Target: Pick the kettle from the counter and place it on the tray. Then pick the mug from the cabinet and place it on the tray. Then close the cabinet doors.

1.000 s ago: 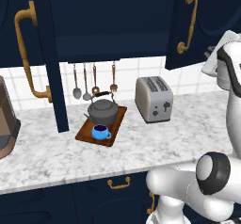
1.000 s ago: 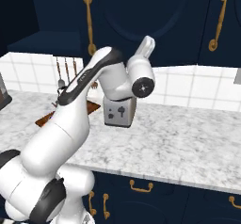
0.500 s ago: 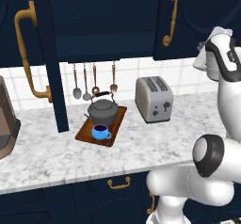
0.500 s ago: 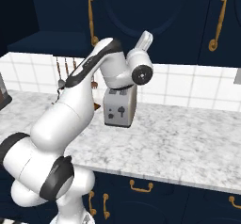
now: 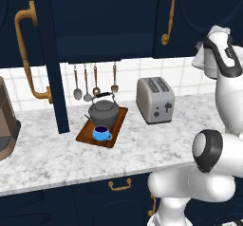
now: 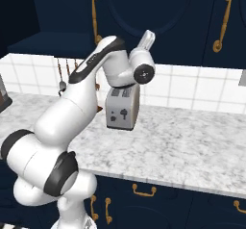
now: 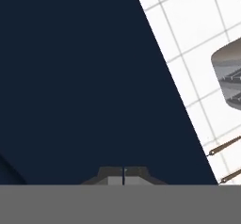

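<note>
The gripper (image 7: 123, 177) is being held clenched on nothing, its two dark tips pressed together in the hand view, directly facing a broad navy panel (image 7: 84, 77) that may be a cabinet door, though this cannot be settled from so close. Along that panel's slanted edge, white wall tiles (image 7: 188, 25) and a corner of the silver toaster (image 7: 228, 79) are being shown.

The tray (image 5: 102, 126) is lying on the counter (image 5: 142, 149), and both the kettle (image 5: 103, 112) and the mug (image 5: 101, 133) are resting on it, the mug just in front of the kettle, towards the counter's front edge. The toaster (image 5: 154, 99) is standing near the tray on its right, apart from it, with bare marbled stone between them and ahead of them.

The left cabinet door (image 5: 47, 59) is standing swung open, its edge jutting out over the counter just left of the tray, with its brass handle (image 5: 28, 59) facing outwards. The cabinet (image 5: 104, 21) is seen open beside it, its dark underside hanging above the row of utensils (image 5: 95, 80) on the tiled wall. The right cabinet door (image 5: 190, 16) is seen up against the cabinet front. The raised arm (image 6: 115, 74) is being held in front of the toaster in the right base view.
</note>
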